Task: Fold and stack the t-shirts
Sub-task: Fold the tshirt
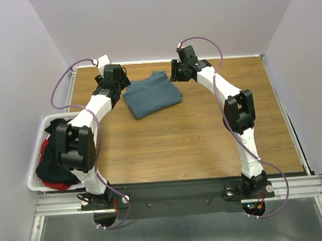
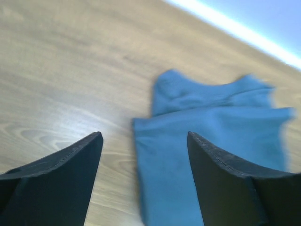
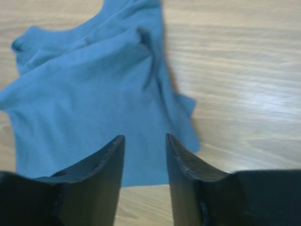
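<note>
Two tools are hanging over the far part of the wooden tabletop [image 1: 194, 135], and both are holding nothing. My left tool [image 2: 145, 134] is standing spread wide, just beside the left edge of the slate blue-grey t-shirt [image 1: 151, 94]; in its gap I am seeing bare wood and the edge of the cloth. My right tool [image 3: 145, 136] is standing at the far right corner of the same shirt, spread with a narrower gap, and the cloth is lying below it, not pinched. This shirt is lying folded into a rough rectangle, a little wrinkled, on the far middle of the tabletop. The black t-shirt [image 1: 51, 160] and the red-pink t-shirt [image 1: 58, 186] are lying heaped in the white basket [image 1: 35, 161] at the near left edge.
</note>
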